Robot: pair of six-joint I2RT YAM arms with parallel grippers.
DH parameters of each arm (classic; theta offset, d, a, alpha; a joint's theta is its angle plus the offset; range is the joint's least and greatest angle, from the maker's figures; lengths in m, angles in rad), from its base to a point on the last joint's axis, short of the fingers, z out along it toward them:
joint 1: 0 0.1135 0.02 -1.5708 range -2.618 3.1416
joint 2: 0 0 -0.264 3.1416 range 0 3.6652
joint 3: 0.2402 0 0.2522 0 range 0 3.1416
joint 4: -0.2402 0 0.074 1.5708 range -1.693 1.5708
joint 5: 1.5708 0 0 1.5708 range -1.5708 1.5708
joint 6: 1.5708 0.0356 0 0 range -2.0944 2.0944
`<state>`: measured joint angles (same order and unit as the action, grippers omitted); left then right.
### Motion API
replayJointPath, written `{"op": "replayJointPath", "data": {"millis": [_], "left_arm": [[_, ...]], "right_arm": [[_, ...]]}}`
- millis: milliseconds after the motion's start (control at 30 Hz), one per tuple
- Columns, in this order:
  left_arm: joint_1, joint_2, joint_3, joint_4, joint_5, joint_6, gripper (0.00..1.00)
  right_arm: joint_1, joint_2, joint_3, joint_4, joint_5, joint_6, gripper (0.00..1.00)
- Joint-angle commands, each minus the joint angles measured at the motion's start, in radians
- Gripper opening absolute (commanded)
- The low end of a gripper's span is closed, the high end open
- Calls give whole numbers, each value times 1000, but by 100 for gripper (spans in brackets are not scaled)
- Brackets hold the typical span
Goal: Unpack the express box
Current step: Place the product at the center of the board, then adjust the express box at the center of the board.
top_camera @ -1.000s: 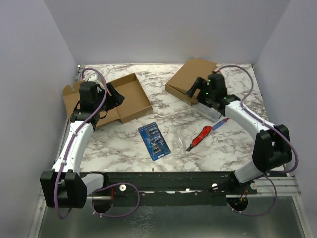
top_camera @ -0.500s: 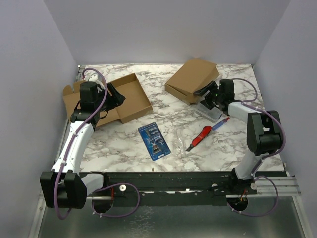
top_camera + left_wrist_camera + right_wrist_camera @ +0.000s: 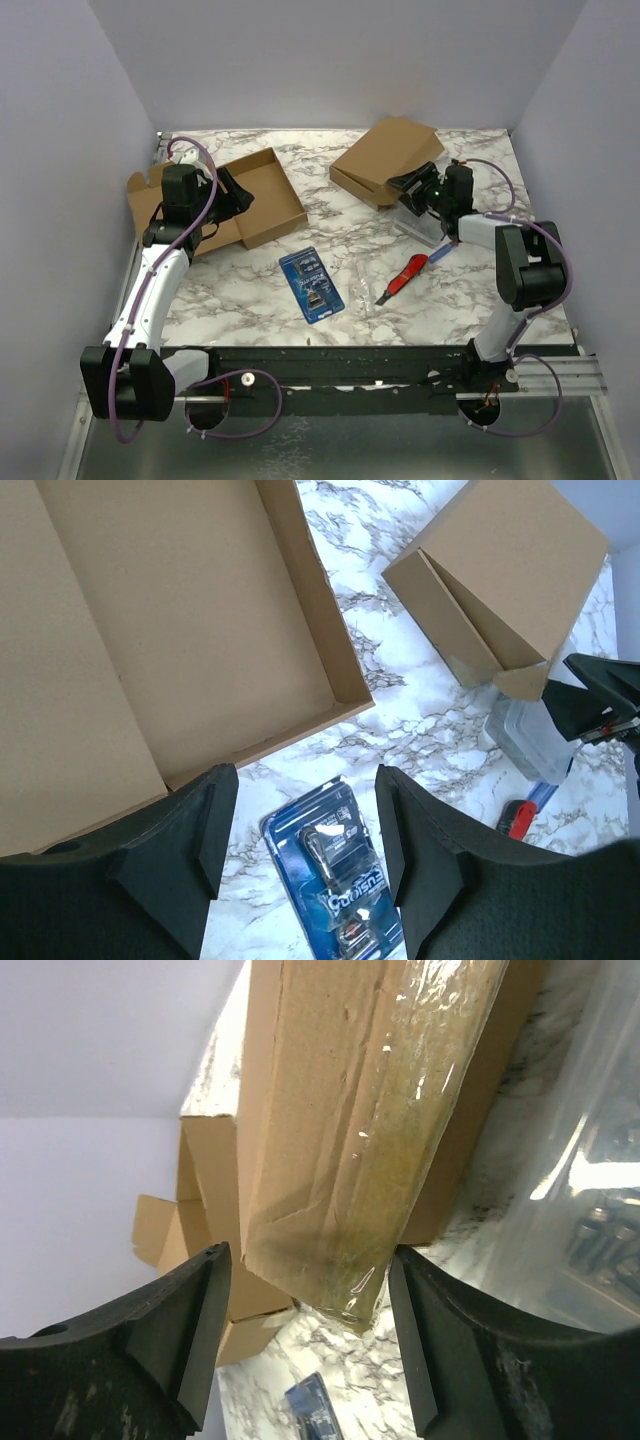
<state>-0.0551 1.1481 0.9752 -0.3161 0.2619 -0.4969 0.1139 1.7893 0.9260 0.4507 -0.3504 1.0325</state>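
- Top view: the taped express box (image 3: 385, 160) sits back right, just beside the right gripper (image 3: 418, 190); the left gripper (image 3: 235, 195) is well apart.
- Left wrist: fingers (image 3: 170, 850) released and empty above an open carton (image 3: 180, 610).
- Right wrist: fingers (image 3: 150, 1340) straddle the box's taped seam; gripped or not, I cannot tell.

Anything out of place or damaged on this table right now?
The cardboard box at the far right sits askew to the edge of the table. Its near end flap is bent open, with clear tape hanging loose past the edge. Nothing looks spilled.
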Motion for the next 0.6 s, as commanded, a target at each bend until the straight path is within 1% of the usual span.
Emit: {"op": "replayJointPath", "data": {"millis": [0,133,200,267,300,400,467,533,567], "left_arm": [[-9,-14,32,0,7,-3,64],[-13,-17,29,-1,4,-6,64],[-16,-17,27,1,0,-6,64],[-20,-19,24,0,-5,-8,64],[-21,-20,21,0,-7,-9,64],[-24,-22,22,1,-8,-8,64],[-26,-26,22,0,-7,-9,64],[-28,-33,22,0,-7,-10,64],[-29,-37,21,0,-7,-9,64]], "right_arm": [[-4,-59,-29,158,-10,35,68],[-4,-106,-94,281,31,78,55],[-3,-108,-100,311,33,99,53],[-3,-95,-88,299,41,122,52],[-3,-88,-85,302,51,134,49],[-2,-79,-68,286,96,131,26],[-3,-76,-19,207,83,92,12],[-3,-97,31,92,62,8,2],[-3,-106,67,17,35,-45,1]]}}
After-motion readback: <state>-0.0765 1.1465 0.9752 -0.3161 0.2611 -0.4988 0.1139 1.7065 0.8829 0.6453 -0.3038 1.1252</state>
